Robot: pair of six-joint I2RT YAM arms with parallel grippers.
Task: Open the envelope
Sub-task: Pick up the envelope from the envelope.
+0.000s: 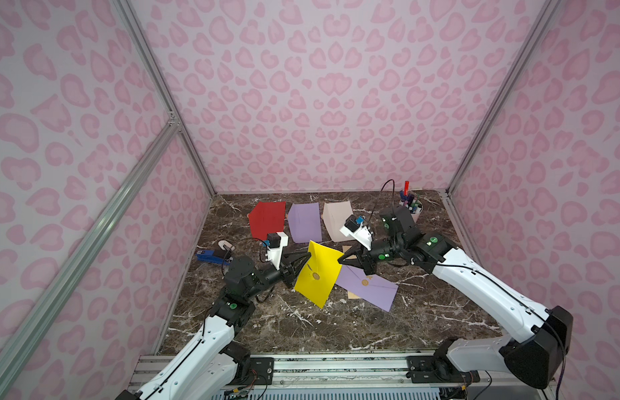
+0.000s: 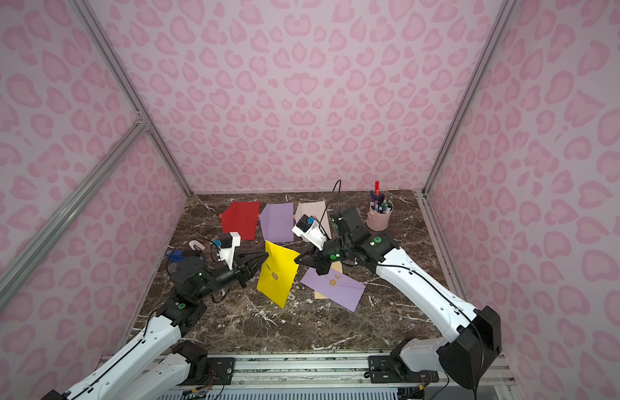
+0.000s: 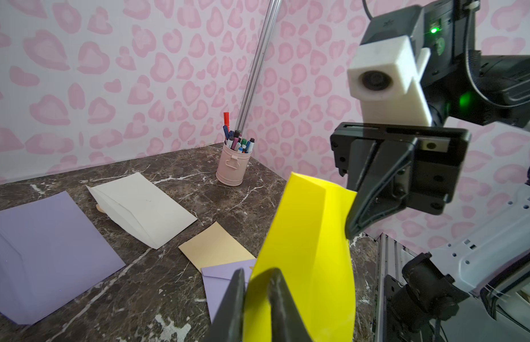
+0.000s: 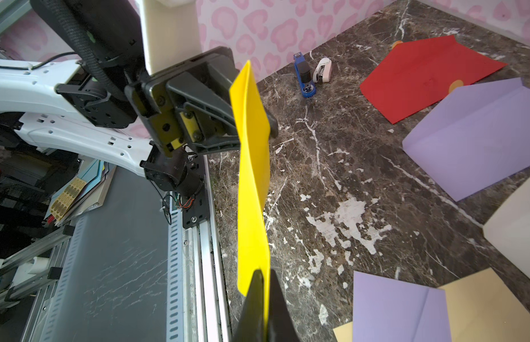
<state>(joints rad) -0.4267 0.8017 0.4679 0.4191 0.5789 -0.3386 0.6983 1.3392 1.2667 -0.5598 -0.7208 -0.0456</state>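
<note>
I hold the yellow envelope (image 1: 320, 268) aloft: left pincer (image 1: 308, 256) part open around its 10 o'clock corner, right pincer (image 1: 341, 259) closed tight on its 2 o'clock edge.

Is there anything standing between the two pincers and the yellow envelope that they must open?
Nothing visible does. The left pincer is part open around one edge of the yellow envelope, and the right pincer grips the opposite edge. Its gold seal shows uncovered in both top views.
</note>
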